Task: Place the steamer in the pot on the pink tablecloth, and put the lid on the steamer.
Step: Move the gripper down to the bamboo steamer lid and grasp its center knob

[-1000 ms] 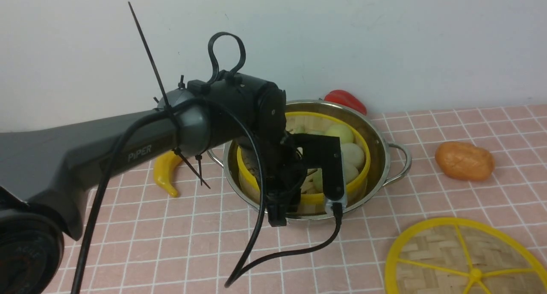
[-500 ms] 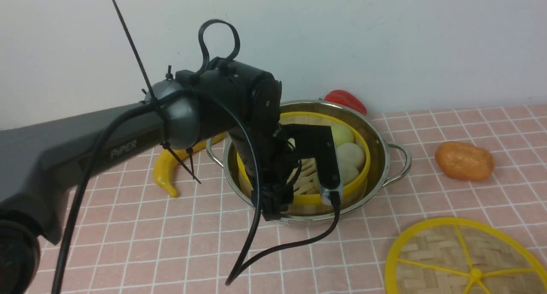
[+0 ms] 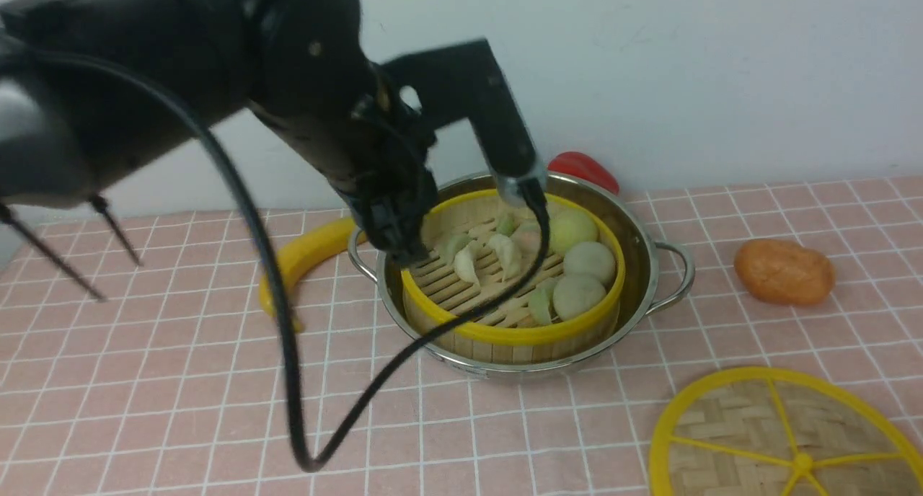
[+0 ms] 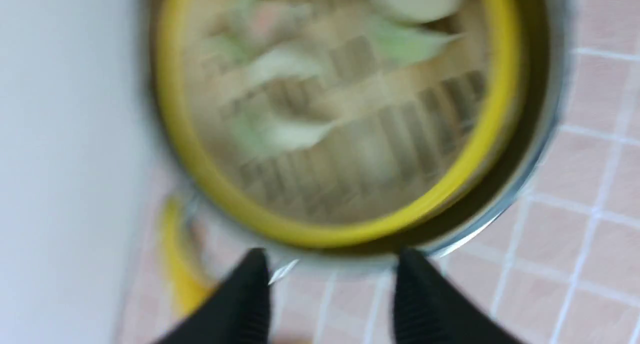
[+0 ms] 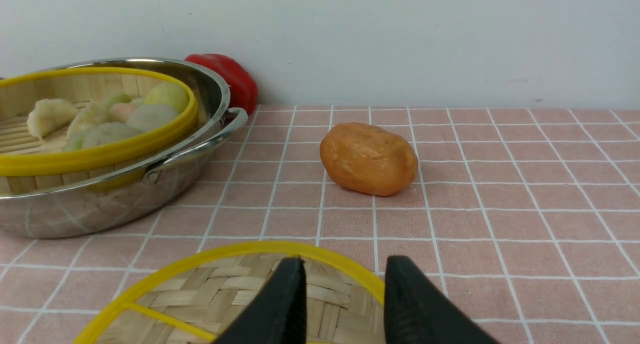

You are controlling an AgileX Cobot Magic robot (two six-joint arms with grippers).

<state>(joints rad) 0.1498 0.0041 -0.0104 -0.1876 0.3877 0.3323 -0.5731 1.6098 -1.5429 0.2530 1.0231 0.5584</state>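
Note:
The steamer (image 3: 505, 332), a bamboo basket with a yellow rim holding dumplings and buns, sits inside the shiny steel pot (image 3: 652, 265) on the pink tablecloth (image 3: 180, 381). My left gripper (image 3: 404, 247) hovers above the pot's near-left rim, blurred by motion. In the left wrist view its gripper (image 4: 332, 256) is part open and empty, just outside the pot (image 4: 540, 134) and the steamer (image 4: 320, 236). The lid (image 3: 757, 424), a woven disc with yellow spokes, lies flat at the front right. My right gripper (image 5: 345, 261) stands part open short of the lid (image 5: 220, 294); it holds nothing.
A yellow banana (image 3: 303, 254) lies left of the pot, a red pepper (image 3: 584, 168) behind it against the wall. An orange potato-like thing (image 3: 782, 271) sits right of the pot. The left arm's black cable (image 3: 303, 438) loops down in front of the pot.
My left arm has lifted up and back out of the steamer, toward the left. The steamer stays in the pot, its food now uncovered. The lid has not moved.

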